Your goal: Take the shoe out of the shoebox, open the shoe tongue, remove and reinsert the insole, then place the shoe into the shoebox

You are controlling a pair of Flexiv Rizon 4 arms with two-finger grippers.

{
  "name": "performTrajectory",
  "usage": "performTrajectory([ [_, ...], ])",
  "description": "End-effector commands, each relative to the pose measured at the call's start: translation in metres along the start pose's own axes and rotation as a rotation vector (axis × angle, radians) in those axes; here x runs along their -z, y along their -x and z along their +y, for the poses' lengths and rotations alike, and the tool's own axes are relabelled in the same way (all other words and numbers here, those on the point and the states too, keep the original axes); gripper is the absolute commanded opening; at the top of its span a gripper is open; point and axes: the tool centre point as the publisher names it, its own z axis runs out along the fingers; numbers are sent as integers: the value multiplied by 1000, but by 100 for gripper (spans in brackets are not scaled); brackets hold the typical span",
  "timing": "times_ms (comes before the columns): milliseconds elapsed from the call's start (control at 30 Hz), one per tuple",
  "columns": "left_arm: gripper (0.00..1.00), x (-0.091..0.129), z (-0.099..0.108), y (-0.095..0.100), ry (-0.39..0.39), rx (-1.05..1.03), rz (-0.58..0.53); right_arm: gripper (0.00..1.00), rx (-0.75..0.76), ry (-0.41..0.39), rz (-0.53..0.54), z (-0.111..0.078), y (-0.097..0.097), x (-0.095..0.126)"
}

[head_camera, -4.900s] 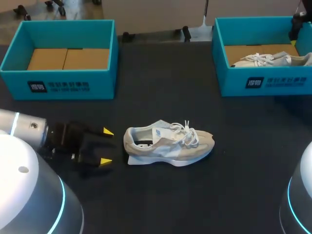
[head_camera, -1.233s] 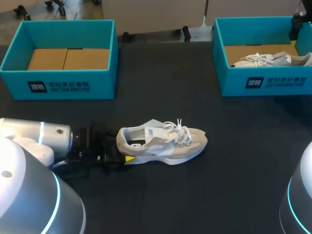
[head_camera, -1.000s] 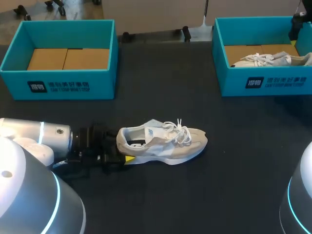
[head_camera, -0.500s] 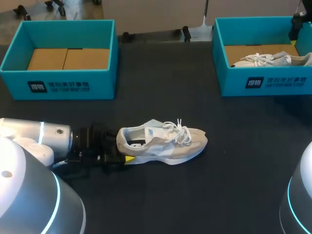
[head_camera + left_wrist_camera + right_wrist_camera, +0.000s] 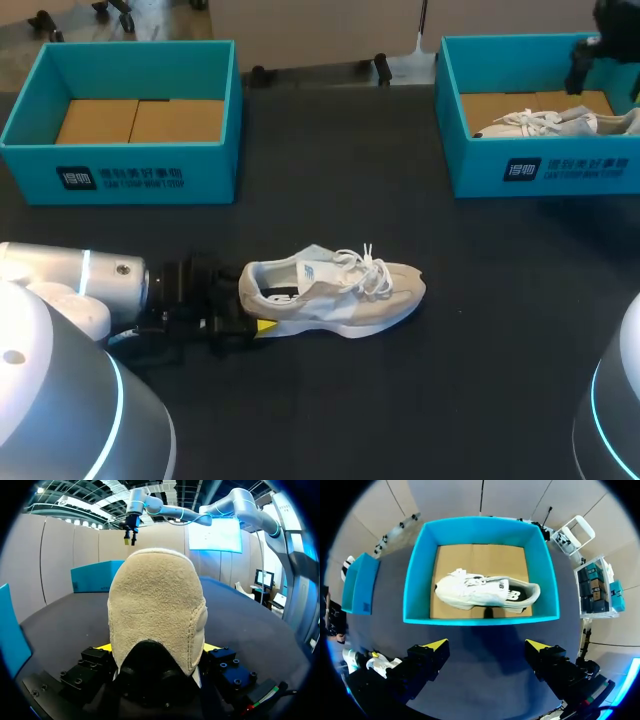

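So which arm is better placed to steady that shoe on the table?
Left: the left end effector grips the shoe by the heel; the right end effector hangs open above the far shoebox.

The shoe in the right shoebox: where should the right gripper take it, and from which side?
Probably the heel collar of the shoe, from above: the shoebox walls close off every side, and the collar's open rim lets the fingers straddle it.

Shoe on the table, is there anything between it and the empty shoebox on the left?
Nothing visible does. Only bare dark table lies between the shoe, gripped at its heel by the left gripper, and the empty left shoebox, whose top is open.
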Motion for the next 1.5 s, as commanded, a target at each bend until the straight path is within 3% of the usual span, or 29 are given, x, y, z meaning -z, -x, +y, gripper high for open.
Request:
performTrajectory([
  [33,0,-1,3,-1,5,0,1,100,-10,16,-20,-12,-27,5],
  [333,0,-1,3,-1,5,0,1,100,-44,-1,-42,-40,-89,28],
  [600,0,-1,3,-1,5,0,1,100,-40,-75,-37,-79,-152,38],
  [767,0,-1,3,-1,5,0,1,100,-56,-44,-31,-107,-185,48],
  [1200,0,-1,3,-1,5,0,1,100,-55,27,-48,-165,-240,63],
  [1500,0,-1,3,-1,5,0,1,100,-43,73,16,-177,-279,45],
])
